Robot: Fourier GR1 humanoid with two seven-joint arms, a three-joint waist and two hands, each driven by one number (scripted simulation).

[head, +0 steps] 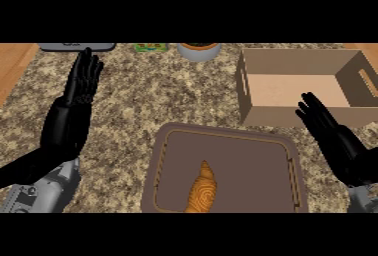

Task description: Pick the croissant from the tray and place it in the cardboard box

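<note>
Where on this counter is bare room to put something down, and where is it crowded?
Bare counter lies between the left robot hand and the cardboard box, above the tray. The tray is free right of the croissant. Crowded: the right robot hand by the box.

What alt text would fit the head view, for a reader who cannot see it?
A croissant lies on a brown tray on a speckled counter, with an open cardboard box beyond the tray's right corner. The left hand and the right hand are open at either side, holding nothing.
</note>
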